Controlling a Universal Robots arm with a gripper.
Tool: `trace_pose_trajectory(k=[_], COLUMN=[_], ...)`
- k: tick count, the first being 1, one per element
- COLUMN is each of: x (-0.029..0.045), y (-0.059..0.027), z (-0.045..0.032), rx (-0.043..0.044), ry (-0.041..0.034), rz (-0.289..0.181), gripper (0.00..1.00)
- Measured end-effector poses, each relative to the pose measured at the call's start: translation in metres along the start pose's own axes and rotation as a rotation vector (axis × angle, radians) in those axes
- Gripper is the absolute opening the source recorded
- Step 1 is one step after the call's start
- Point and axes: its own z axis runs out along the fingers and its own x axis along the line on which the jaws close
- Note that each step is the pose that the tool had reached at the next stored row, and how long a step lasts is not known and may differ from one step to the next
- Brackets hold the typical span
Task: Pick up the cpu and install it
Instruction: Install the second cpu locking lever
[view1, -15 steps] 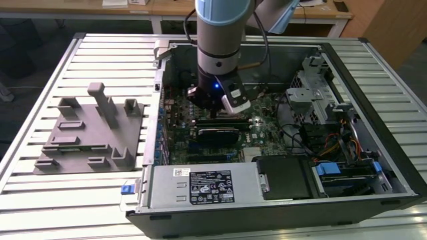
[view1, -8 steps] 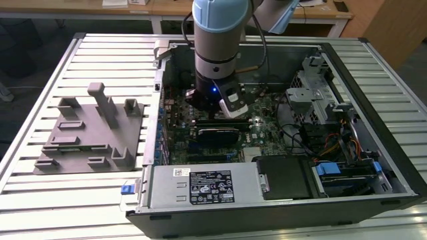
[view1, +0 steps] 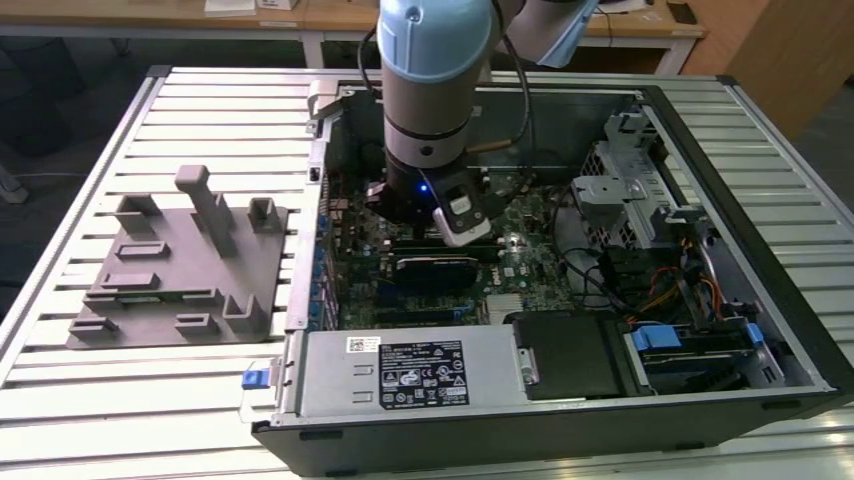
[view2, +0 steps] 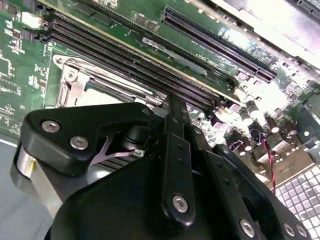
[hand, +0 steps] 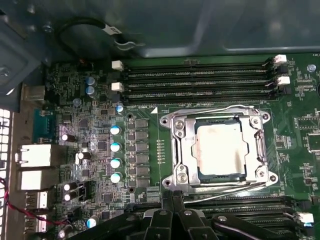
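pincer (view2: 172, 107) fingertips hidden behind its own body, socket frame (view2: 75, 85) partly covered

Above the cpu (hand: 221, 150) lies open room for me; memory slots (hand: 200, 80) flank its socket frame (hand: 218, 181) on both sides.

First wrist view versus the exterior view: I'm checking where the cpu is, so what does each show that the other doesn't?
The first wrist view shows the cpu lying flat inside the metal socket frame, with memory slots beside it. The exterior view shows the open computer case on the slatted table, the grey fixture on the exterior view's left, and the arm reaching down into the case. Both show the green motherboard.
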Motion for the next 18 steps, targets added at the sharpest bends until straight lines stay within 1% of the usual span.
trace_pose_trajectory(k=[1,4,5,6,7,10,12,18], x=[0.0001,0.0,-0.0001,-0.0002,-0.0002,-0.0004,-0.0004,-0.0005], y=[-0.0006,-0.0032,-0.0041,-0.0052,-0.0064,-0.0096,-0.0101,-0.0107], z=[0.0003,0.0012,0.0015,0.0018,0.0021,0.0027,0.0034,0.0067], rx=[-0.0084,-0.0416,-0.05,-0.0542,-0.0564,-0.0582,-0.0619,-0.0873], ry=[0.0005,0.0026,0.003,0.0033,0.0034,0.0036,0.0038,0.0054], rz=[0.0,0.001,0.001,0.001,0.001,0.001,0.001,0.001], gripper=[0.11,0.11,0.11,0.11,0.11,0.11,0.11,0.11])
